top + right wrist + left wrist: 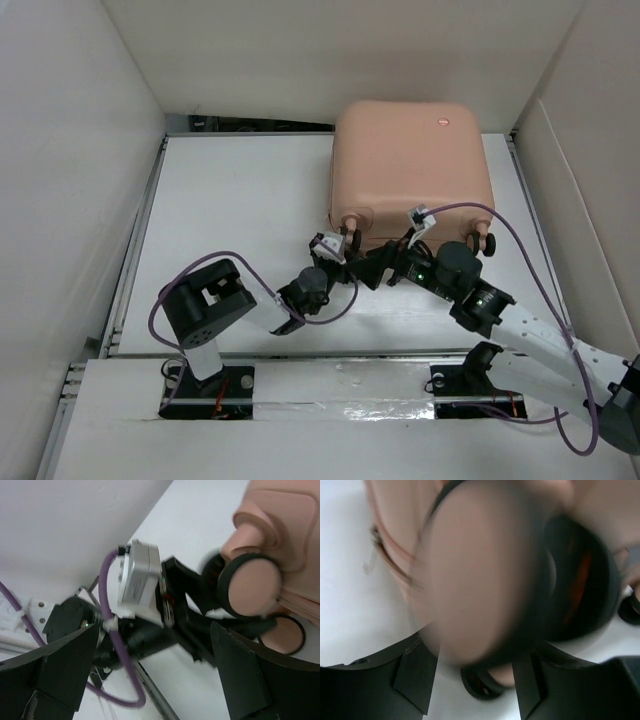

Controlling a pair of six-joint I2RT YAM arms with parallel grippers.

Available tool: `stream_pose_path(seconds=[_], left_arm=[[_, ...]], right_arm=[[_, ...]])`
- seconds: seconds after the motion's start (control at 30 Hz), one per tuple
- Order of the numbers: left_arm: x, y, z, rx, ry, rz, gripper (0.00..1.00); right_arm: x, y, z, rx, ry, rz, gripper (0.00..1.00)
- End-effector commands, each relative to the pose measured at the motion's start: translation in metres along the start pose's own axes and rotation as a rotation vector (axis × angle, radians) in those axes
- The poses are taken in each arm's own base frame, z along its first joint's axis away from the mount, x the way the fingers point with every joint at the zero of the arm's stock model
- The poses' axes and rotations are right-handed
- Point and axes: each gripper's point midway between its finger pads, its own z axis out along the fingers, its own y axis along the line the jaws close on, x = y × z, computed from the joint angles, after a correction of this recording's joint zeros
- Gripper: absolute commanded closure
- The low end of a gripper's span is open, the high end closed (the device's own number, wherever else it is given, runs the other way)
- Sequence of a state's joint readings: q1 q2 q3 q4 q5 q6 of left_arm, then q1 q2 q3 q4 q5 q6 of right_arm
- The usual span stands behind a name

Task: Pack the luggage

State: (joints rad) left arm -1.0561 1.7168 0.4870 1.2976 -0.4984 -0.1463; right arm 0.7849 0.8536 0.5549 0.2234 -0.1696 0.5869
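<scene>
The luggage (pixel 410 160) is a closed peach-pink suitcase lying flat at the back right, wheels toward me. My left gripper (pixel 347 248) is at its near-left caster wheel (pixel 351 238). In the left wrist view that wheel (pixel 480 580) is a large blur filling the gap of my left gripper (pixel 475 675). In the right wrist view the left fingers (pixel 210 575) stand on either side of the wheel (pixel 252 587) and are still part open. My right gripper (pixel 372 272) is just right of the left one, open wide and empty (pixel 155 680). The luggage shell (pixel 290 525) is at the upper right.
A second wheel (pixel 283 634) sits beside the one at my left gripper, and another caster (pixel 481 243) is at the suitcase's near-right corner. White walls enclose the white table (pixel 230 200) on three sides. The left arm's purple cable (pixel 112 645) crosses the right gripper's view.
</scene>
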Motion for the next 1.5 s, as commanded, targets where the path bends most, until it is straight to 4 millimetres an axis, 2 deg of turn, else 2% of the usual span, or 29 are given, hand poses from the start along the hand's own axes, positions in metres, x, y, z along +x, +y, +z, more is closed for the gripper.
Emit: stream_pose_path(seconds=[0.0, 0.03, 0.07, 0.13, 0.33, 0.5, 0.57, 0.7, 0.77, 0.8, 0.83, 0.87, 0.9, 0.97, 1.0, 1.03, 1.07, 1.1, 1.13, 1.17, 1.27, 1.3, 1.33, 1.37, 1.4, 1.43, 1.47], left_arm=[[-0.154, -0.007, 0.003, 0.055, -0.557, -0.318, 0.49], [-0.155, -0.008, 0.005, 0.050, -0.564, -0.311, 0.49], [-0.160, -0.008, 0.005, 0.047, -0.584, -0.310, 0.49], [-0.166, -0.006, 0.008, 0.022, -0.602, -0.294, 0.50], [-0.174, -0.015, 0.017, 0.058, -0.624, -0.269, 0.47], [-0.184, 0.002, 0.013, -0.058, -0.686, -0.265, 0.43], [-0.187, 0.001, 0.011, -0.068, -0.704, -0.281, 0.48], [-0.205, 0.007, 0.002, -0.147, -0.746, -0.252, 0.86], [-0.211, 0.012, -0.005, -0.171, -0.753, -0.224, 0.93], [-0.205, 0.019, -0.008, -0.196, -0.735, -0.217, 0.98], [-0.212, 0.029, -0.014, -0.212, -0.749, -0.230, 1.00], [-0.211, 0.036, -0.018, -0.219, -0.746, -0.236, 1.00], [-0.202, 0.052, -0.022, -0.244, -0.728, -0.224, 1.00], [-0.206, 0.069, -0.030, -0.259, -0.745, -0.276, 1.00], [-0.195, 0.080, -0.034, -0.272, -0.724, -0.279, 1.00], [-0.201, 0.097, -0.040, -0.298, -0.745, -0.307, 1.00], [-0.196, 0.101, -0.040, -0.283, -0.729, -0.362, 1.00], [-0.198, 0.101, -0.050, -0.241, -0.727, -0.376, 1.00], [-0.199, 0.095, -0.054, -0.195, -0.716, -0.385, 1.00], [-0.202, 0.083, -0.059, -0.112, -0.691, -0.383, 0.96], [-0.206, 0.063, -0.061, -0.027, -0.613, -0.382, 0.74], [-0.204, 0.051, -0.055, 0.012, -0.522, -0.398, 0.51], [-0.205, 0.046, -0.054, 0.038, -0.486, -0.387, 0.43], [-0.192, 0.040, -0.049, 0.052, -0.399, -0.356, 0.34], [-0.203, 0.028, -0.050, 0.105, -0.387, -0.354, 0.19], [-0.213, 0.026, -0.053, 0.129, -0.382, -0.356, 0.12], [-0.216, 0.017, -0.049, 0.181, -0.328, -0.327, 0.01]], right_arm=[[-0.008, -0.016, -0.014, 0.107, -0.023, -0.038, 0.05], [-0.010, -0.019, -0.017, 0.124, -0.038, -0.040, 0.20], [-0.017, -0.018, -0.022, 0.124, -0.065, -0.042, 0.24], [-0.014, -0.020, -0.026, 0.126, -0.069, -0.044, 0.30], [-0.016, -0.025, -0.033, 0.131, -0.070, -0.067, 0.33], [-0.008, -0.033, -0.036, 0.141, -0.053, -0.069, 0.53], [-0.006, -0.034, -0.037, 0.131, -0.052, -0.073, 0.63], [0.007, -0.049, -0.039, 0.167, -0.023, -0.065, 0.67], [0.012, -0.052, -0.041, 0.173, -0.019, -0.064, 0.68], [0.012, -0.057, -0.043, 0.187, -0.026, -0.064, 0.68], [0.018, -0.064, -0.044, 0.206, -0.021, -0.060, 0.69], [0.018, -0.069, -0.046, 0.224, -0.027, -0.057, 0.70], [0.017, -0.073, -0.049, 0.238, -0.043, -0.056, 0.71], [0.021, -0.083, -0.052, 0.271, -0.057, -0.048, 0.72], [0.018, -0.087, -0.055, 0.284, -0.073, -0.047, 0.73], [0.019, -0.089, -0.056, 0.298, -0.078, -0.047, 0.73], [0.018, -0.096, -0.058, 0.322, -0.085, -0.044, 0.76], [0.017, -0.101, -0.059, 0.341, -0.091, -0.043, 0.78], [0.019, -0.104, -0.058, 0.352, -0.085, -0.053, 0.95], [0.018, -0.108, -0.057, 0.362, -0.084, -0.063, 1.00], [0.021, -0.114, -0.051, 0.376, -0.061, -0.070, 1.00], [0.018, -0.116, -0.050, 0.388, -0.069, -0.075, 1.00], [0.011, -0.118, -0.049, 0.403, -0.100, -0.083, 1.00], [0.010, -0.124, -0.049, 0.424, -0.108, -0.076, 1.00], [0.011, -0.126, -0.048, 0.426, -0.108, -0.076, 0.99], [0.010, -0.124, -0.046, 0.415, -0.111, -0.076, 0.97], [0.010, -0.127, -0.045, 0.421, -0.110, -0.073, 0.90]])
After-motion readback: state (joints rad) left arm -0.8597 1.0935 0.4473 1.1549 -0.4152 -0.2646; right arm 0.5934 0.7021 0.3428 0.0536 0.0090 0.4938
